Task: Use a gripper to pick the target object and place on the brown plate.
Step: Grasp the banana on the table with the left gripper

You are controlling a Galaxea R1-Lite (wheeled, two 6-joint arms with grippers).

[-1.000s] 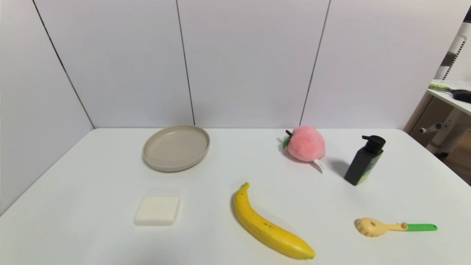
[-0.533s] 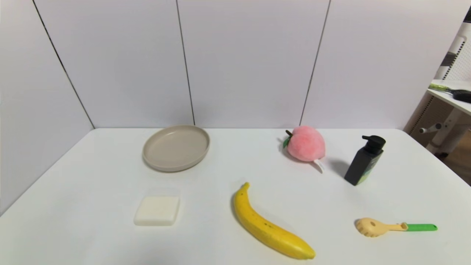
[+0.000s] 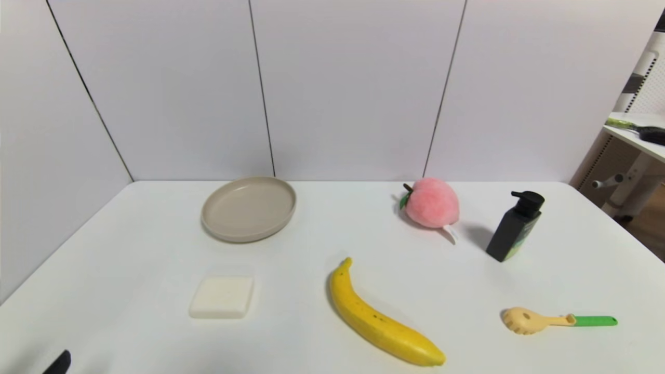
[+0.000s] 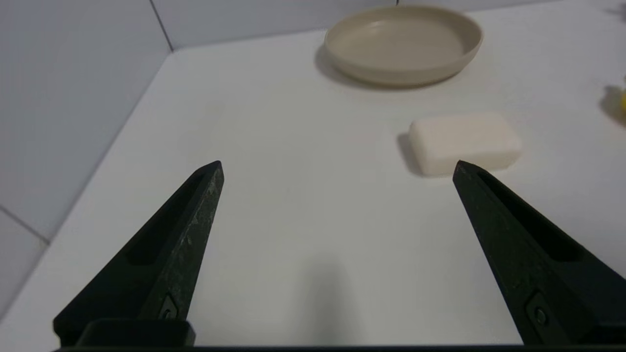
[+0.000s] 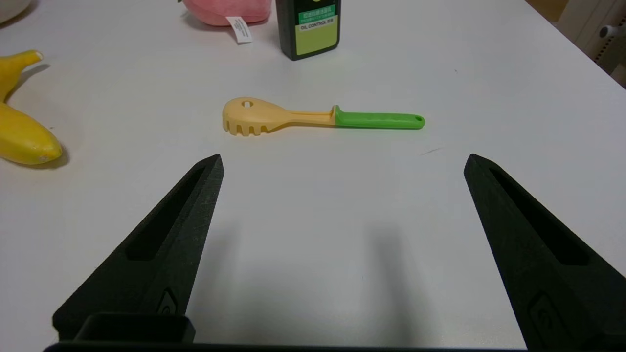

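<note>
The yellow banana (image 3: 378, 318) lies on the white table near the front middle; its end also shows in the right wrist view (image 5: 22, 139). The beige-tan plate (image 3: 248, 208) sits at the back left and is empty; it also shows in the left wrist view (image 4: 404, 45). My left gripper (image 4: 337, 166) is open and empty over bare table at the front left; one fingertip (image 3: 58, 362) pokes into the head view's bottom left corner. My right gripper (image 5: 342, 159) is open and empty over the table's front right, short of the spoon, and is out of the head view.
A white soap-like block (image 3: 222, 296) lies in front of the plate. A pink plush peach (image 3: 431, 202) and a black pump bottle (image 3: 516, 226) stand at the back right. A yellow spoon with green handle (image 3: 557, 320) lies front right.
A black fingertip of my left gripper has come into the head view's bottom left corner. Nothing on the table has moved.
</note>
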